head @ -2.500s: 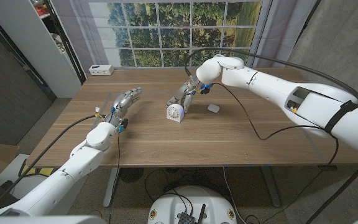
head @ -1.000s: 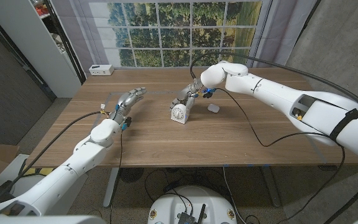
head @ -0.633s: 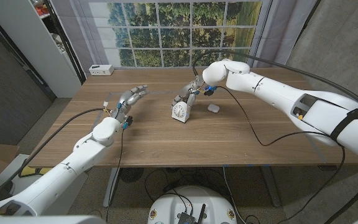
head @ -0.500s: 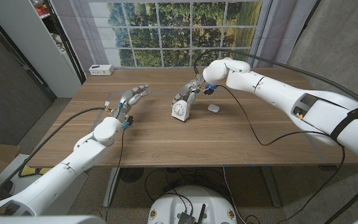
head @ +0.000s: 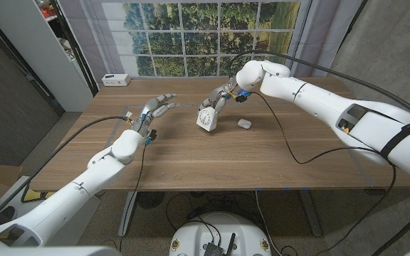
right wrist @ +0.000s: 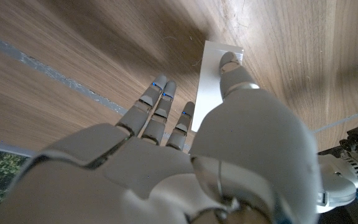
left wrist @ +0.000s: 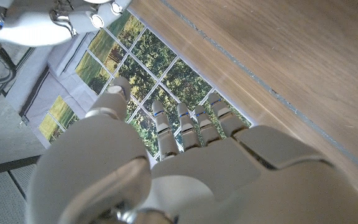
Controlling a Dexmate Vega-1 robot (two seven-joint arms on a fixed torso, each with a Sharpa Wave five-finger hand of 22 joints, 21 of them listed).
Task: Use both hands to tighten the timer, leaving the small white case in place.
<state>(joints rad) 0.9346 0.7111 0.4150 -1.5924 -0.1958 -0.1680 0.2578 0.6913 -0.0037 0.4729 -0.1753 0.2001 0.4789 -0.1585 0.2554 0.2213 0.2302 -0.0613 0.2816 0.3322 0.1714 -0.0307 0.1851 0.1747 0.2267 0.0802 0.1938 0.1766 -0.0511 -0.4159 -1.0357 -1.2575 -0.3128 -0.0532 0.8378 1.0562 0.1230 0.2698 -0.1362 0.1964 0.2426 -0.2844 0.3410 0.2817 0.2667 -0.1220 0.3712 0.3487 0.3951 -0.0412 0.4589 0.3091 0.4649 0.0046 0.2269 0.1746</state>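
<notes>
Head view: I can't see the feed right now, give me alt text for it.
The right hand grips the white timer at mid-table, tipping it. The left hand hovers open to the timer's left, apart from it. A small white case lies on the wooden table just right of the timer.

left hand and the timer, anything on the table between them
Nothing: in the head view only bare wood lies between the left hand and the timer.

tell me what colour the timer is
White, the timer has a pale round dial; clearest in the head view.
</notes>
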